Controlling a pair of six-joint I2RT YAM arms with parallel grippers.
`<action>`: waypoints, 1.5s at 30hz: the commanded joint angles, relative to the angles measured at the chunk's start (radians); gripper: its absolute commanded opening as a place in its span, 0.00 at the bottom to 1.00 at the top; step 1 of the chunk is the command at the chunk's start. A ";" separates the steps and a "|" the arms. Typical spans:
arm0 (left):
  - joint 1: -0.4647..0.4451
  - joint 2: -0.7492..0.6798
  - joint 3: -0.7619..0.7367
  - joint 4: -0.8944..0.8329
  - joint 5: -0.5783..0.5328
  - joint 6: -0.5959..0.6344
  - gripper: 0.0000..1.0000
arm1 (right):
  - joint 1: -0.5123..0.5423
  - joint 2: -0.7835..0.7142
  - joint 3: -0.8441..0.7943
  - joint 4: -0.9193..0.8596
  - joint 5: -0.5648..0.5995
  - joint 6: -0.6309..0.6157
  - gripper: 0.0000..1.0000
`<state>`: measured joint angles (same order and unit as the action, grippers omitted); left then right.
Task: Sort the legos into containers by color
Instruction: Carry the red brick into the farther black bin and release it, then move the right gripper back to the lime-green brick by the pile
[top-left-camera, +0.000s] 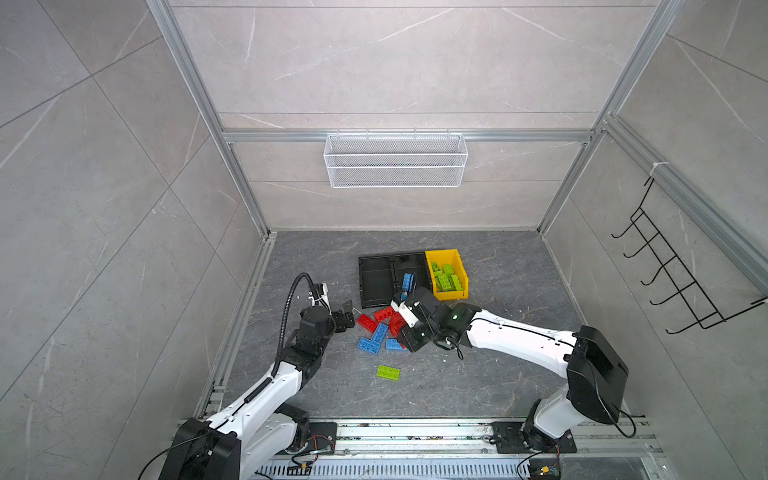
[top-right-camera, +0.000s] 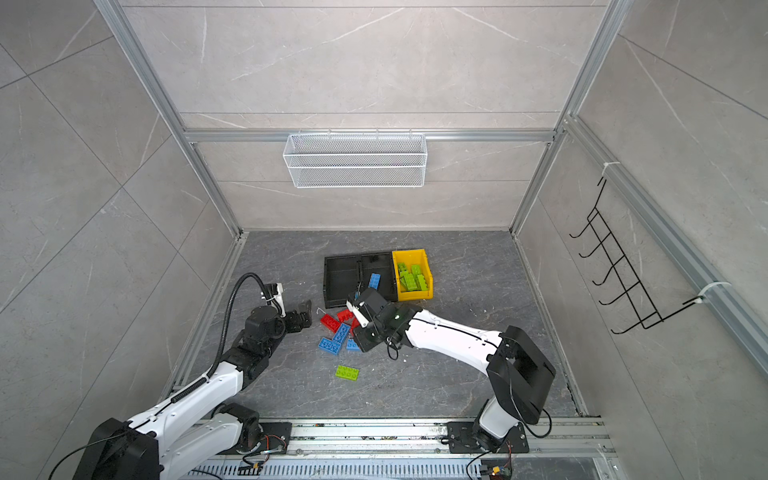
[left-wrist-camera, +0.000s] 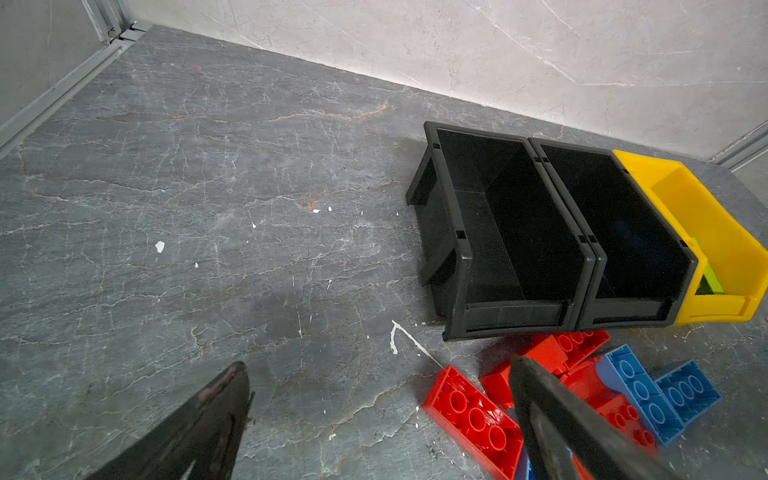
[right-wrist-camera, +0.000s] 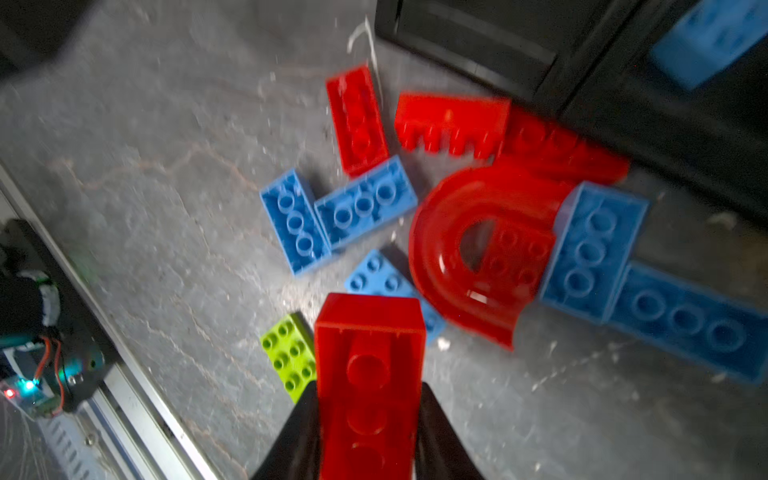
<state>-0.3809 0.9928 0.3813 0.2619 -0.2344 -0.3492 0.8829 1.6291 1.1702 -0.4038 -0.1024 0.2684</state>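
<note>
Right fingers (right-wrist-camera: 295, 436) pinch a red brick (right-wrist-camera: 370, 365) over the mid-tabletop pile (top-left-camera: 380, 332), left fingers (left-wrist-camera: 208, 415) wide & idle; brick sticks far out, so it prob. could twist loose, or land in the middle black bin (top-left-camera: 411, 259) w/ blue instead of the empty black bin (top-left-camera: 374, 278).

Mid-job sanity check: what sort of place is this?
Probably a purpose-built robot test cell, not a home: an aluminium frame around tiled walls, a wire mesh basket hung at the back, a mounting rail in front.
</note>
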 joint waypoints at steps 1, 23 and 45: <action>0.002 -0.023 0.012 0.025 -0.022 -0.011 1.00 | -0.051 0.083 0.094 0.088 -0.005 -0.054 0.32; 0.002 -0.033 0.013 0.017 -0.026 -0.003 1.00 | -0.189 0.605 0.734 0.019 -0.025 -0.088 0.52; 0.002 -0.019 0.013 0.028 -0.009 -0.011 1.00 | -0.100 -0.108 -0.080 0.274 -0.191 -0.221 0.64</action>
<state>-0.3809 0.9787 0.3813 0.2615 -0.2359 -0.3492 0.7479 1.5959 1.1610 -0.1772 -0.2955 0.0887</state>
